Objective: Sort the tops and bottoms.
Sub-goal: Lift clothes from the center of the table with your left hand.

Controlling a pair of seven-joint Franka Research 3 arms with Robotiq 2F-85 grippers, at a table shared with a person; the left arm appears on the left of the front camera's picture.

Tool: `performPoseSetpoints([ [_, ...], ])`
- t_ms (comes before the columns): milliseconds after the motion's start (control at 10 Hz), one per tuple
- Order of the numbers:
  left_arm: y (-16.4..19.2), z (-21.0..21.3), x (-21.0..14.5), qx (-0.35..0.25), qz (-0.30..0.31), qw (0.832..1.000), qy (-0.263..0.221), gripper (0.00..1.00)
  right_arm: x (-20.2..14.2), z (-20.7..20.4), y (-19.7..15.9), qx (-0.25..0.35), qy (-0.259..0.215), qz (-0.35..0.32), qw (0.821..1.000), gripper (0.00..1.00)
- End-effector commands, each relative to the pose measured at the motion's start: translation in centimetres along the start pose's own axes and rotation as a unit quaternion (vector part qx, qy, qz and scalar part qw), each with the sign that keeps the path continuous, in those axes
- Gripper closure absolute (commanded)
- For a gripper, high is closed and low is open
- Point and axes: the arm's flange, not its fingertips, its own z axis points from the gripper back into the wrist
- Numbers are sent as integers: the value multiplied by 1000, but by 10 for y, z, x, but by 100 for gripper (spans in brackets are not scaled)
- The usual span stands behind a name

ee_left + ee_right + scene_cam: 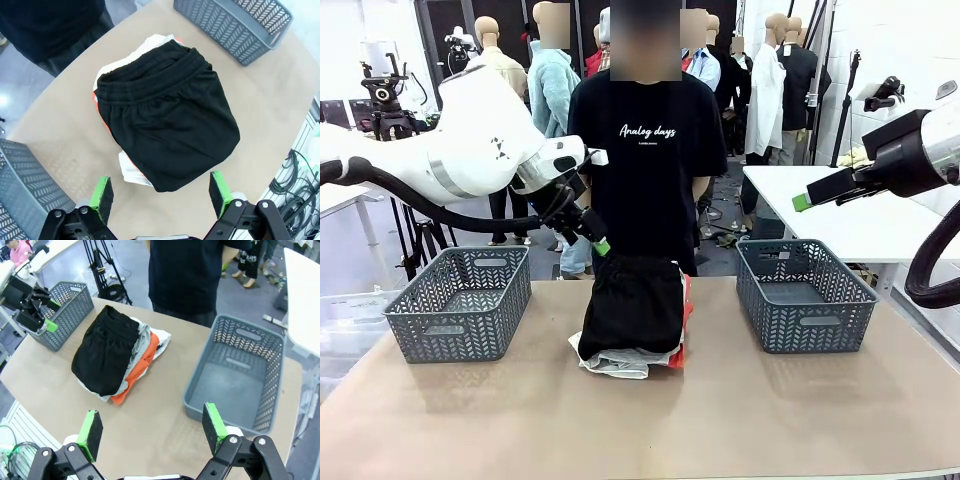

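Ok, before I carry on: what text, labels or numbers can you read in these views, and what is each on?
"Analog days": white lettering on the chest of the person's black T-shirt.
Small line of print just under that lettering: too small to read.
Pile of clothes on the table: no print on it is legible in any view.

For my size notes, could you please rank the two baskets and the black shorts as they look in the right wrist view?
Largest: basket nearer the camera.
Then black shorts.
Smallest: farther basket, though distance shrinks it; the baskets may match.
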Motion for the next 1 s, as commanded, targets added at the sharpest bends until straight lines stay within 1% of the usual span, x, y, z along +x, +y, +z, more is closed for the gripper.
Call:
performPoseSetpoints([
  [0, -47, 1, -2, 8, 26, 1000, 12, 0, 0, -2, -1, 8, -3, -6, 1000, 0],
  [100, -73, -17, 1, 15, 23, 1000, -4, 0, 0, -2, -1, 8, -3, -6, 1000, 0],
  [200, -96, -40, -2, -28, 55, 998, 5, 0, 0, -2, -1, 8, -3, -6, 1000, 0],
  [300, -104, -61, -5, -20, 96, 995, 22, 0, 0, -2, -1, 8, -3, -6, 1000, 0],
  [400, -100, -80, -1, -1, 142, 989, 35, 0, 0, -2, -1, 8, -3, -6, 1000, 0],
  [500, -94, -92, 6, 29, 175, 983, 41, 0, 0, -2, -1, 8, -3, -6, 1000, 0],
  [600, -91, -100, 13, 63, 195, 977, 61, 0, 0, -2, -1, 8, -3, -6, 1000, 0],
  [700, -84, -110, 23, 80, 209, 972, 72, 0, 0, -2, -1, 8, -3, -6, 1000, 0],
  [900, -71, -120, 43, 106, 214, 968, 71, 0, 0, -2, -1, 8, -3, -6, 1000, 0],
])
